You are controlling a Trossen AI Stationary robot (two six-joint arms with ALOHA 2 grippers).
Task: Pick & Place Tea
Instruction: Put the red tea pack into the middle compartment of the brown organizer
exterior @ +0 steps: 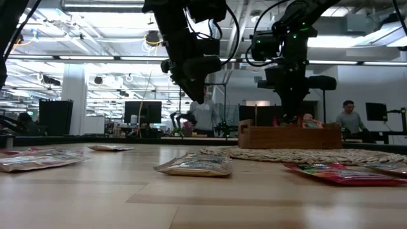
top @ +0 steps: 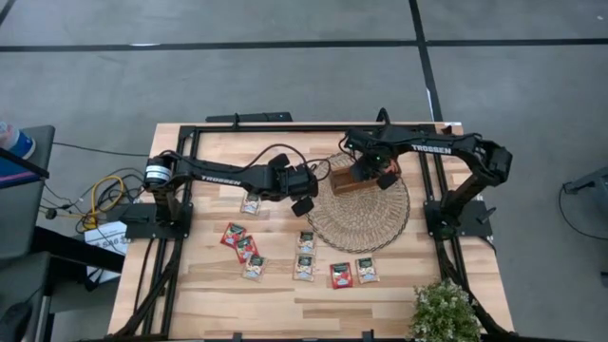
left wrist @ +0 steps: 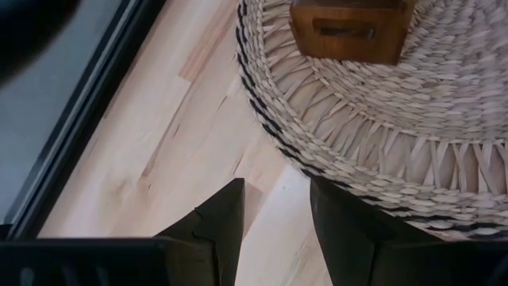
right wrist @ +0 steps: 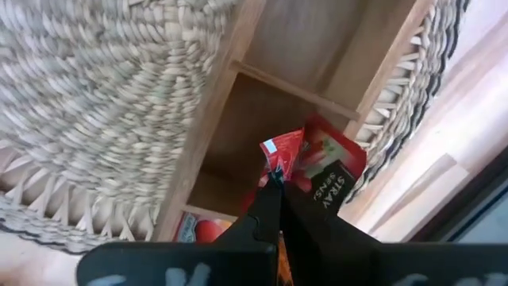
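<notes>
Tabletop overhead hides what the right wrist shows: right gripper (right wrist: 278, 187) clamped on red sachet (right wrist: 321, 163) over tray (right wrist: 238, 103).

The wooden table (top: 209, 294) carries a wicker mat (top: 366, 220), perhaps nine tea sachets (top: 304, 269), and a plant (top: 444, 311).

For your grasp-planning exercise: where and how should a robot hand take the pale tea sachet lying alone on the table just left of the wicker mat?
The pale sachet lies flat on the table. Come straight down from above and pinch across two opposite edges; being thin, it gives no side to grip.
</notes>
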